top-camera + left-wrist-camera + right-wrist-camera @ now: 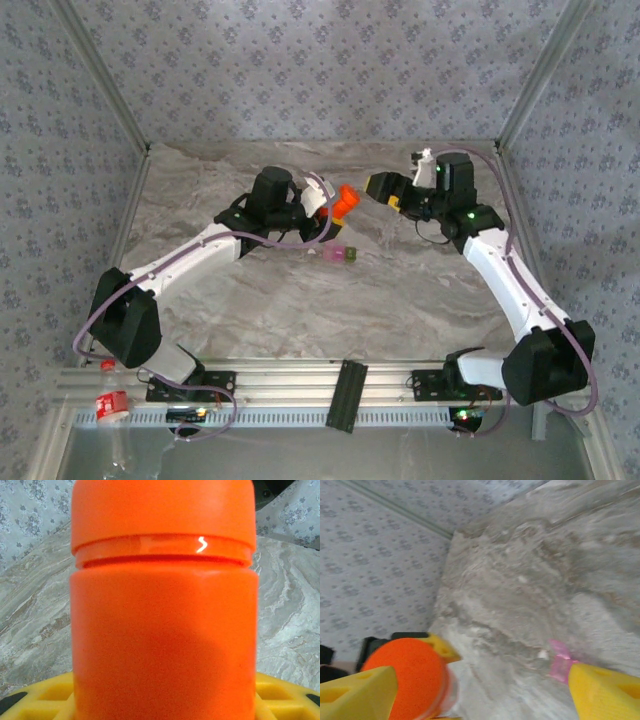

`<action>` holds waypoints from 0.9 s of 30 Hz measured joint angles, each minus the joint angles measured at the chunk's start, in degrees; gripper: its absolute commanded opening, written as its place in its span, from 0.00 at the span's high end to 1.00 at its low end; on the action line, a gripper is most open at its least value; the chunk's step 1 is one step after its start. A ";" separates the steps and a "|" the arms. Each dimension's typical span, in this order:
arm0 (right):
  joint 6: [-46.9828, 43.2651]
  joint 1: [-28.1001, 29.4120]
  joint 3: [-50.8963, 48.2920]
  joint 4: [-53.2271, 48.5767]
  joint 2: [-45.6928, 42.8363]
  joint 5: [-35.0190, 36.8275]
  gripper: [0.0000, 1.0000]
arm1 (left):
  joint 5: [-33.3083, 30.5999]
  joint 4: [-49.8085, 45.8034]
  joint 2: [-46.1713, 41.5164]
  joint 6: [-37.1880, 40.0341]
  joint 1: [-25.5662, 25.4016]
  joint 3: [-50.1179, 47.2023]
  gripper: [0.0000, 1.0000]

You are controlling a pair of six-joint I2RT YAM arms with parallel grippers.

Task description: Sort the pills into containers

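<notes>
The left gripper (335, 210) clamps the orange bottle (165, 630).
The right gripper (480, 695), wide open and empty, is just right of its cap (405, 675); the pink and green containers (340, 255) lie nearer on the table (250, 300), apart from both.

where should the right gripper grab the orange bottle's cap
Take the cap by its round side wall, above the groove parting it from the body of the orange bottle. The left gripper holds that body with the cap's top facing the right gripper, so come end-on, one finger each side. It sits off toward one finger now, so centre first.
</notes>
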 measured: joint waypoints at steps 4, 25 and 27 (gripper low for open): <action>2.10 2.40 1.42 1.22 2.12 -1.60 0.16 | 0.00 0.00 0.00 0.00 0.00 0.31 1.00; 3.74 6.43 5.99 2.40 5.90 -4.02 0.35 | 0.00 -0.02 0.00 -0.04 -0.07 0.92 1.00; 3.87 6.54 5.99 2.38 6.12 -4.22 0.43 | 0.00 -0.02 0.00 -0.04 -0.07 0.94 1.00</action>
